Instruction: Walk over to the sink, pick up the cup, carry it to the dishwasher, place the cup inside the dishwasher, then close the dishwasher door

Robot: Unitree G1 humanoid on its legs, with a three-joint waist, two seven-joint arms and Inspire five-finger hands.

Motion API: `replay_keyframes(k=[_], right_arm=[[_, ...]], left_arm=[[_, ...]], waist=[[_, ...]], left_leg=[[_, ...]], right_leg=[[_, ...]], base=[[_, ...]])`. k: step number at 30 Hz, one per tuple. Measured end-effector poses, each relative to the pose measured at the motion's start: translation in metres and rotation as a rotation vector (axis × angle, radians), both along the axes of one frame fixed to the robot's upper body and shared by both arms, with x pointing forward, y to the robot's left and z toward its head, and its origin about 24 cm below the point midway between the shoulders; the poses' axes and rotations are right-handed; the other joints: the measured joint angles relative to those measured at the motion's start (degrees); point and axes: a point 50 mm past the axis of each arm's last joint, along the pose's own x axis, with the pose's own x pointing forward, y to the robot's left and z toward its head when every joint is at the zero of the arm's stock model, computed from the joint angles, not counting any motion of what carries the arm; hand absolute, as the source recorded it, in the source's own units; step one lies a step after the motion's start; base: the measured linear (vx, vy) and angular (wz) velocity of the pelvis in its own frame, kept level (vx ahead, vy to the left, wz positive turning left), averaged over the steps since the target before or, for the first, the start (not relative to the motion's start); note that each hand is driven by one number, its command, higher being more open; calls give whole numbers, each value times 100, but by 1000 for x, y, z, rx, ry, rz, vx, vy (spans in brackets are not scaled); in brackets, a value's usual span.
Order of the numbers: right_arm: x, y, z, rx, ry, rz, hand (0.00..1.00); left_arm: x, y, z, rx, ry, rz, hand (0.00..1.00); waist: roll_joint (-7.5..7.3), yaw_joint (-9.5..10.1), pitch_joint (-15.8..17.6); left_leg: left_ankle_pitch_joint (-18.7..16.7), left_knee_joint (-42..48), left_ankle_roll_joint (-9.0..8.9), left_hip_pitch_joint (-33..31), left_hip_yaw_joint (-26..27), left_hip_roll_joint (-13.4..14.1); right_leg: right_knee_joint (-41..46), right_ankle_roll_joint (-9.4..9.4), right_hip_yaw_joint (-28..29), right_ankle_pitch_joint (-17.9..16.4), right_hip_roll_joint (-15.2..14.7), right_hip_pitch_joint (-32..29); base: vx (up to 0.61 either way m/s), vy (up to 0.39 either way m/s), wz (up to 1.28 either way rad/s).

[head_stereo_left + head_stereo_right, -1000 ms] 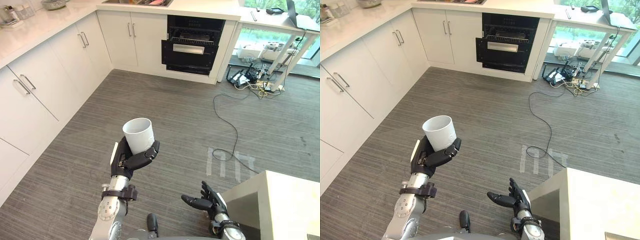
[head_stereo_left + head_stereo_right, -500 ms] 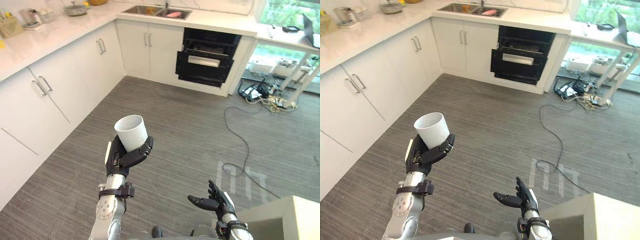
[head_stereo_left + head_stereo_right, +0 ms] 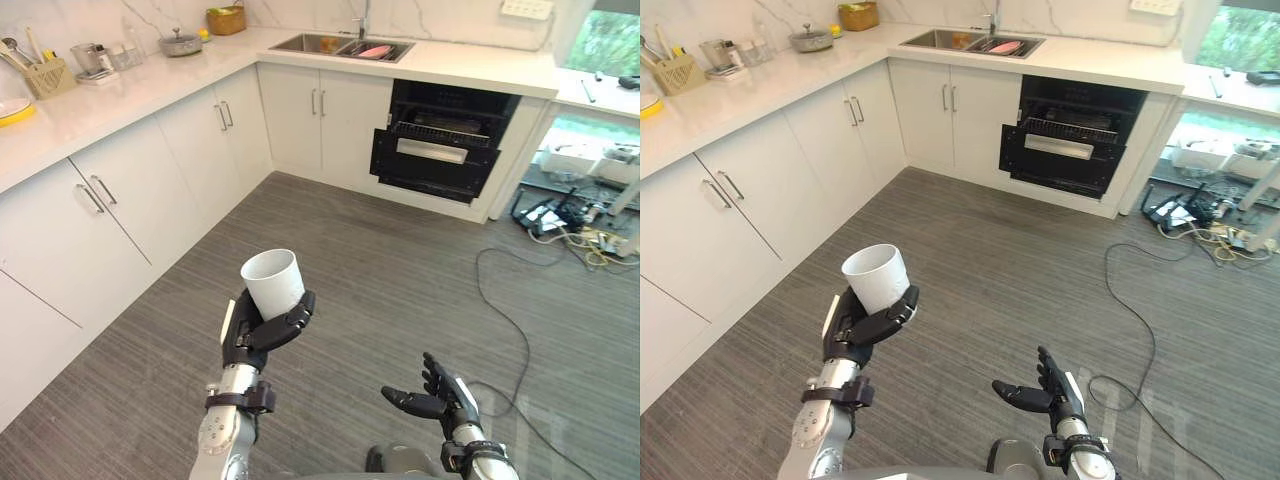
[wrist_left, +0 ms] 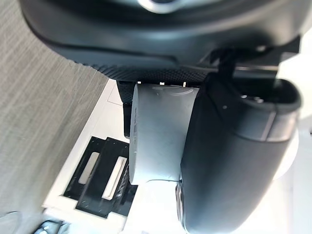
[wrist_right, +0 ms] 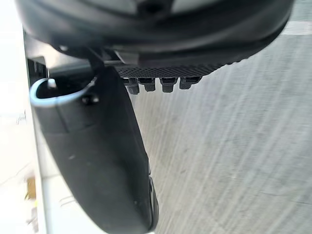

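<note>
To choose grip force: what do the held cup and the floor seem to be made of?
Cup: plain matte white, smooth wall, no shine; plastic or ceramic, I cannot tell which. Floor: grey streaked planks, probably wood-look vinyl or laminate.

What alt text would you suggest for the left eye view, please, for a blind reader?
The robot's left hand holds a plain white cup upright above grey wood-grain floor; its right hand is open and empty. Ahead, a black dishwasher stands partly open under the white counter, beside a steel sink.
</note>
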Motion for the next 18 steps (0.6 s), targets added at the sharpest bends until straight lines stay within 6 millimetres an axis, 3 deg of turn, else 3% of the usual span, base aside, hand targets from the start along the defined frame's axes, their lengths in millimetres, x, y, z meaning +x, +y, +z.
replay_keyframes(k=[1, 3, 4, 6, 8, 9, 10, 11, 12, 14, 16, 18], right_arm=[[3, 0, 1, -3, -8, 1, 100], [7, -3, 5, -14, -31, 3, 100], [9, -3, 7, -15, -42, 5, 100], [12, -3, 8, -19, -50, 2, 100], [13, -4, 8, -28, -51, -3, 100], [12, -6, 8, -39, -48, 3, 100], [12, -6, 8, -40, -47, 6, 100], [11, -2, 5, -32, -36, 15, 100], [14, 3, 2, -23, -28, 23, 100], [12, 3, 1, -25, -19, 29, 100], [9, 4, -1, -18, -10, 28, 100], [7, 10, -4, 1, 0, 21, 100]], left_arm=[[0, 1, 0, 2, -2, 0, 0], [1, 1, 1, 2, -7, -3, 0], [2, 3, 2, -2, -12, -3, 0], [3, 4, 3, -7, -18, 3, 0], [5, 4, 5, -9, -30, 1, 0], [5, 5, 9, -7, -46, 1, 0], [5, 5, 12, -6, -58, 1, 0], [6, 8, 16, 2, -79, 4, 0], [8, 11, 16, 9, -77, 14, 0], [8, 9, 16, -1, -79, 16, 0], [7, 10, 15, 6, -74, 16, 0], [6, 14, 14, 22, -66, 19, 0]], waist=[[18, 3, -7], [-11, 5, 3], [-24, 17, 12], [-118, 23, 85], [-198, 95, 142], [-174, 185, 137], [-124, 236, 128], [-111, 343, 102], [-264, 267, 124], [-266, 286, 126], [-423, 292, 118], [-604, 273, 138]], left_leg=[[-203, 277, -79, -216, 80, 104], [-547, -36, -203, -514, 221, 33], [-704, -591, -301, -648, 359, -88], [-760, -1624, -333, -797, 450, -419], [-244, -3080, -317, -949, 379, -862], [334, -3827, -358, -1015, 233, -955], [607, -4135, -381, -1038, 163, -954], [1430, -3933, -49, -1096, 131, -911], [889, -3282, -1, -1311, 149, -998], [229, -2592, 130, -1521, 174, -1023], [-219, -2323, 224, -1429, 256, -1230], [-640, -2221, 370, -979, 308, -1537]], right_leg=[[-247, 3, 6, -5, 51, 265], [-613, 83, 44, 46, 16, 616], [-774, 87, 72, 48, -59, 787], [-903, 88, 88, 48, -283, 1071], [-866, 249, 147, -22, -553, 1338], [-837, 505, 269, -208, -602, 1459], [-834, 654, 334, -368, -576, 1526], [-774, 849, 521, -794, -602, 1679], [-624, 902, 542, -886, -791, 1711], [-120, 882, 690, -906, -916, 1594], [1037, 911, 875, -878, -1247, 1204], [2998, 1012, 997, -432, -1739, 498]], base=[[486, -78, -6], [471, -55, -9], [447, 23, -4], [414, 76, 4], [414, 164, -6], [392, 201, -25], [413, 247, -46], [417, 250, -20], [408, 264, -6], [485, 338, 10], [562, 372, 4], [431, 227, 8]])
